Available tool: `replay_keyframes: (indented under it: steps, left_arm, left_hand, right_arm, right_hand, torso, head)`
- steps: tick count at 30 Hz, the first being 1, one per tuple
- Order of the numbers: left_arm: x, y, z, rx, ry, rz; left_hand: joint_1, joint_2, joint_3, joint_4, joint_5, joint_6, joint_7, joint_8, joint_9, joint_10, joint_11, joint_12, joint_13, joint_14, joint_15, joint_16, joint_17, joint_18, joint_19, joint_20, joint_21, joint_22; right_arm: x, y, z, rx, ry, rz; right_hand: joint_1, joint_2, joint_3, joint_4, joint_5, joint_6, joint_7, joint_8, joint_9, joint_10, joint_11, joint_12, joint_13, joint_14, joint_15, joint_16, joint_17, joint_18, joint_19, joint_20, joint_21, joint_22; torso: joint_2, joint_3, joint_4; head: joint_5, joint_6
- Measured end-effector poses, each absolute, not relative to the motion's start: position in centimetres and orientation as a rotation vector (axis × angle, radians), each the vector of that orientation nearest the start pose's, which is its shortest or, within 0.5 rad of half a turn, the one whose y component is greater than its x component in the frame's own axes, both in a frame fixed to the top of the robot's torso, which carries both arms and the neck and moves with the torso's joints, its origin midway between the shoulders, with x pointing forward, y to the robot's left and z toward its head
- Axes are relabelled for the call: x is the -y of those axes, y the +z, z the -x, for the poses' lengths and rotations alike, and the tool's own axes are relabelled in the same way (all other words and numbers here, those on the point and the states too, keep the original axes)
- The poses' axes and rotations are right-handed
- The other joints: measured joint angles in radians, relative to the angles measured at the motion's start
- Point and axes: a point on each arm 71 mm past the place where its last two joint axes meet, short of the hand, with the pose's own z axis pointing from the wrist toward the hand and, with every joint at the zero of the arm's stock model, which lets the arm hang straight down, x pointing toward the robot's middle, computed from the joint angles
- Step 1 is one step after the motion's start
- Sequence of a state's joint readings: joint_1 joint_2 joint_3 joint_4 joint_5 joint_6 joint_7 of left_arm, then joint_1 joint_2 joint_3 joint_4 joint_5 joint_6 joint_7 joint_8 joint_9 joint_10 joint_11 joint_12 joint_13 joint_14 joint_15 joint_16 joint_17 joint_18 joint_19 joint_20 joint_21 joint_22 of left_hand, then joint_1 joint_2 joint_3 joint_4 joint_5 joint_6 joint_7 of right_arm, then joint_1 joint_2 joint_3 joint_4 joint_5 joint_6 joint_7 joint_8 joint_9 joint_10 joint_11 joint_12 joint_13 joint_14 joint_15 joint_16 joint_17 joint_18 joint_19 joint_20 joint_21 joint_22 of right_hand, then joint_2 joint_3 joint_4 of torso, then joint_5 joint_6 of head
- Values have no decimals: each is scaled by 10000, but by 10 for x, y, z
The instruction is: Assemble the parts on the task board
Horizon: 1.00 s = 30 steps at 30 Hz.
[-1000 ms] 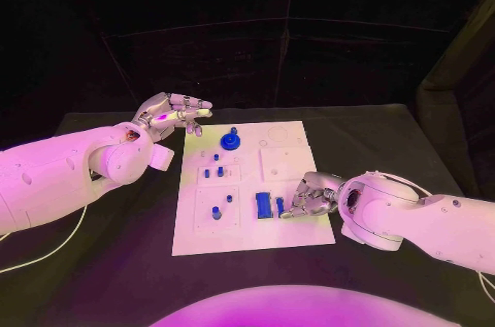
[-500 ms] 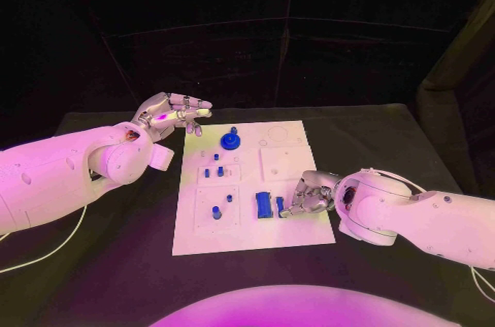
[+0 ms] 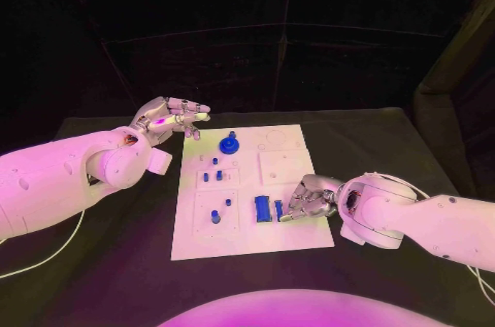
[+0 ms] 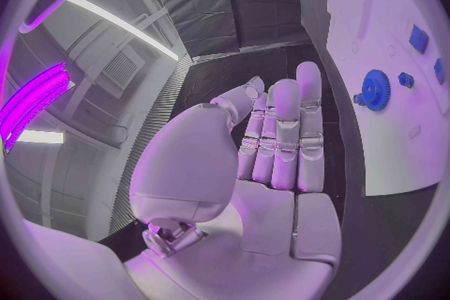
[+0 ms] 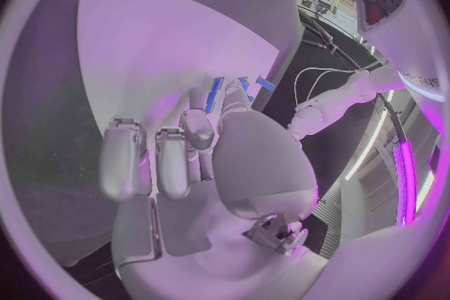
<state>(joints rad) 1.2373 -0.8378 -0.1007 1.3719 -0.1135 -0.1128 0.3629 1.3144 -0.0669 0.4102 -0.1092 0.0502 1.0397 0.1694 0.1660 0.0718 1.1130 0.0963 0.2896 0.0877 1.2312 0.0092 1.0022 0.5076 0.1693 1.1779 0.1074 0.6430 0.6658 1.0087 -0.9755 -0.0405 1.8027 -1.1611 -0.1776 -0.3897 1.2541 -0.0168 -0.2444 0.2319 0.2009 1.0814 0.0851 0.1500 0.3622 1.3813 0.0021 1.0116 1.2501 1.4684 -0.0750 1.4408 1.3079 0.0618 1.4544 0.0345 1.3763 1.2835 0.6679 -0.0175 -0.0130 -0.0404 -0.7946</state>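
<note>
- Task board (image 3: 294, 240) flat on black tabletop (image 3: 392, 137), between both arms.
- Left hand (image 3: 165, 116) raised off board's far left corner, fingers apart, holding nothing.
- Right hand (image 3: 305, 199) above board's right edge, fingertips near narrow blue part (image 3: 278, 210); wider blue block (image 3: 262, 207) just beside.
- Blue gear (image 3: 229, 144) on far board section.

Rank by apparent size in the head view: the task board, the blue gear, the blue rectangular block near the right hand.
1. task board
2. blue rectangular block
3. blue gear

The block and gear look close in size, so that order is unsure.
</note>
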Motion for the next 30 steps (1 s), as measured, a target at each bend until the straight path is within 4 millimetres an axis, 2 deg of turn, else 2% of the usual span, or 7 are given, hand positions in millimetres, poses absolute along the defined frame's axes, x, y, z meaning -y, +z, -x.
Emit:
replay_keyframes:
  steps: [3, 7, 9, 15, 23, 27, 30]
  left_arm:
    - [-241, -191, -511, -15510, -15242, 9801]
    - [-240, -195, -512, -15445, -15286, 10047]
    - [-242, -197, -514, -15371, -15271, 10233]
    - [-246, -201, -523, -14833, -15280, 10844]
    - [-241, -212, -541, -13982, -15028, 11541]
    - [-237, -218, -548, -13434, -14686, 11847]
    - [-237, -219, -547, -13436, -14657, 11891]
  left_hand:
    - [-10, -10, -88, 42, 0, -27, 27, 0, 0, -59, -13, 0, 0, -37, 37, 0, -21, -1, 0, 0, -51, -21]
    - [-242, -113, -272, 131, 0, -353, 56, 0, -44, -207, 63, 0, -25, -329, 82, -229, -186, -2, -149, 82, -273, -142]
    - [-339, -156, -426, 193, 0, -536, 66, 0, -47, -311, 97, 0, -86, -761, 134, -837, -518, -6, -514, 135, -695, -396]
    - [-613, -139, -836, 476, 0, -740, 95, -41, -46, -551, 276, -472, -245, -2277, 629, -4073, -2075, -6, -2278, 614, -2852, -1818]
    - [-668, -83, -1733, 795, 0, -886, 118, -376, -63, -1165, 851, -1547, -261, -3638, 1585, -7120, -3555, -4, -4443, 1515, -5183, -3512]
    - [-783, 32, -2143, 977, 0, -1118, 328, -652, -63, -1550, 958, -2048, -261, -3825, 1642, -7825, -3904, -2, -5742, 1769, -5770, -4249]
    - [-1830, 234, -2379, 1029, -144, -1936, 203, -894, -246, -2409, 798, -2353, -421, -4595, 1506, -8116, -4057, 2, -6453, 1569, -6006, -4568]
  right_arm:
    - [204, -261, -391, -21535, 7699, -3113]
    - [218, -248, -413, -20445, 9060, -4506]
    - [226, -239, -429, -19721, 9667, -5283]
    - [241, -221, -475, -17567, 11260, -7388]
    - [238, -219, -521, -15595, 12385, -8746]
    - [230, -222, -538, -14984, 12617, -9176]
    - [227, -222, -537, -14996, 12723, -9193]
  right_hand:
    - [221, 53, -19, -121, 148, -186, 70, -42, 6, -397, 79, -959, -581, -10, 62, -409, -123, 14, -309, 80, -546, -716]
    - [639, 290, 10, -415, 293, -547, 226, -259, -96, -1722, 213, -3900, -2450, -326, 269, -2249, -2324, 657, -1492, 205, -2652, -3302]
    - [840, 490, -53, -500, 293, -771, 439, -421, -221, -2502, 426, -5507, -3697, -1448, 457, -5265, -5441, 1043, -2771, 364, -5184, -5968]
    - [1228, 755, -146, -944, 94, -1175, 945, -811, -774, -3535, 1220, -8398, -6844, -3735, 1411, -10288, -8600, 1095, -4558, 1243, -9294, -8941]
    - [1181, 956, -281, -1537, -133, -1437, 780, -811, -1903, -3935, 1736, -9459, -9944, -4783, 2184, -13489, -11256, 1094, -5142, 2185, -12388, -11242]
    - [719, 949, -299, -1716, -363, -2843, 676, -896, -2645, -4275, 1828, -9459, -11013, -4944, 2281, -13773, -12055, 1093, -5271, 2361, -13084, -11916]
    - [-505, 728, -90, -1947, -530, -3775, 566, -1077, -2991, -5158, 1674, -9663, -11336, -5841, 2171, -13955, -12396, 1093, -6192, 2178, -13316, -12295]
  torso:
    - [-65, -28, 27]
    - [-174, -70, 66]
    - [-251, -94, 76]
    - [-527, -179, 81]
    - [-784, -210, 64]
    - [-859, -200, 100]
    - [-865, -198, 109]
  head:
    - [-31, 101]
    - [-61, 244]
    - [-76, 332]
    - [-86, 632]
    - [-23, 1355]
    - [24, 1708]
    - [32, 1716]
